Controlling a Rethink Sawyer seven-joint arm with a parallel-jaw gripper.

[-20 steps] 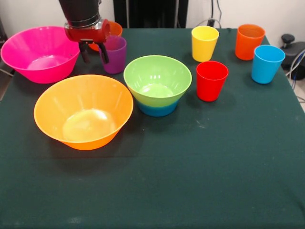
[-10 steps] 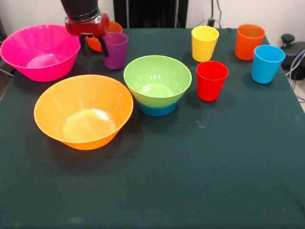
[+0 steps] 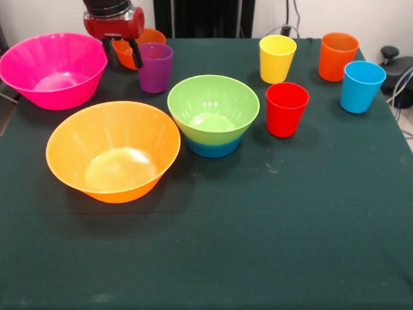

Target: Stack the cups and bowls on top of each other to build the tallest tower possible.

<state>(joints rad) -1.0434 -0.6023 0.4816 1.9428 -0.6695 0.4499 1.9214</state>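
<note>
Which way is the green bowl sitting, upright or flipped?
Upright. The green bowl shows its open mouth and glossy inside, and it sits nested in the small blue bowl under it.

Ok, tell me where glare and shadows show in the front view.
Front view: bright glare patches sit in the bottoms of the large orange bowl, the green bowl and the pink bowl; soft shadows fall on the table just in front of the orange bowl and beside the red cup.
</note>
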